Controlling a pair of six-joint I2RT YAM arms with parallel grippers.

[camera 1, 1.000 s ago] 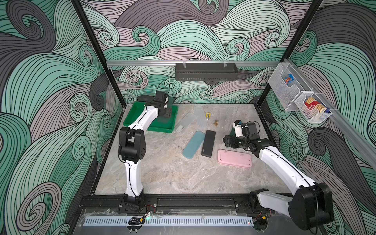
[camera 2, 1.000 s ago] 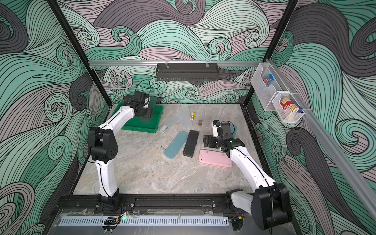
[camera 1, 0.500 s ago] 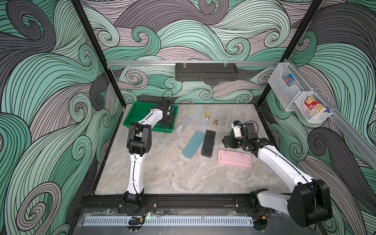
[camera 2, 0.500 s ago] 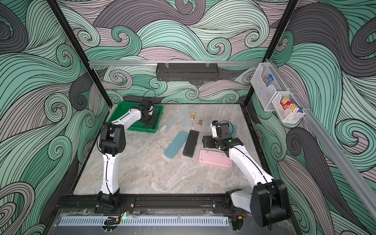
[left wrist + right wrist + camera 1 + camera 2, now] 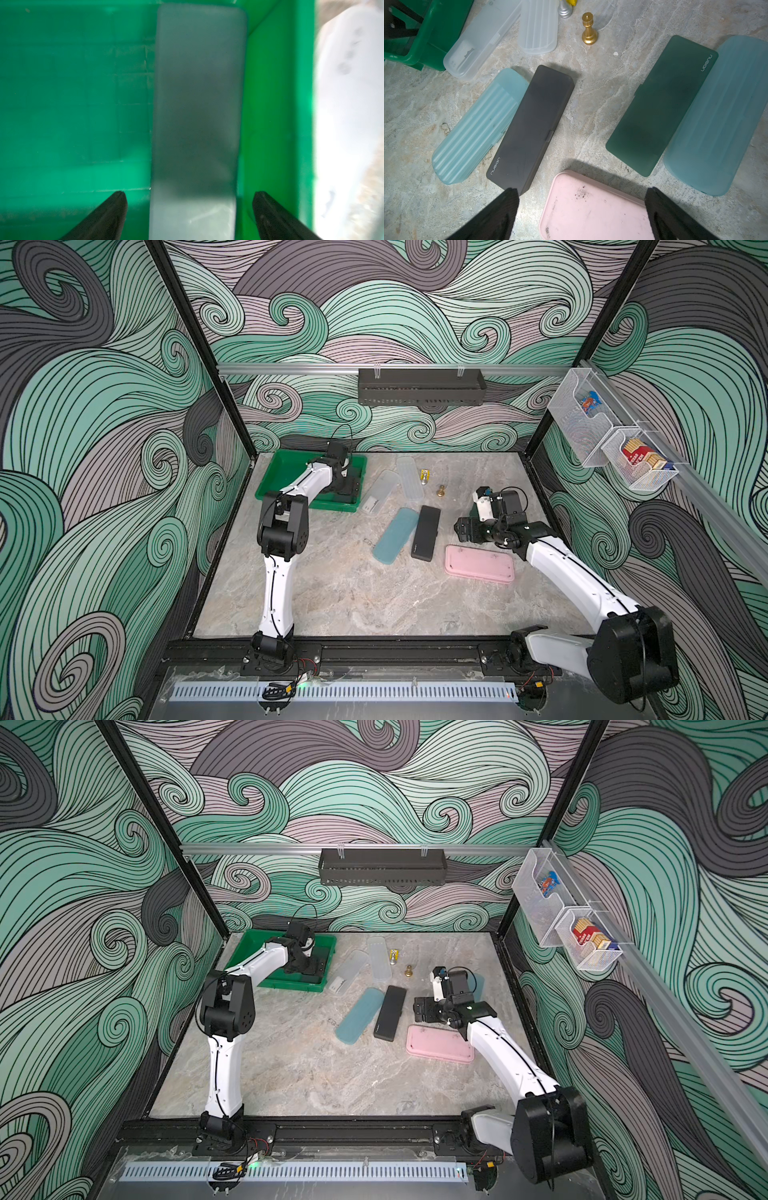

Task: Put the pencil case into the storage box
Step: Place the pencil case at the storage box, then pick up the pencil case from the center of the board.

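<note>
The pencil case lies in your storage box with the left end effector open and clear of it, while the right end effector hangs open and empty over the pink case, one of several left on the tabletop.

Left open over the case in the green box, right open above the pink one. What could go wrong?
1. Left gripper straddles the grey pencil case tight beside the wall of the storage box; retreating askew could hook that wall or drag the case.
2. Right gripper has a finger near the black case; closing on the pink case might shove it.
</note>
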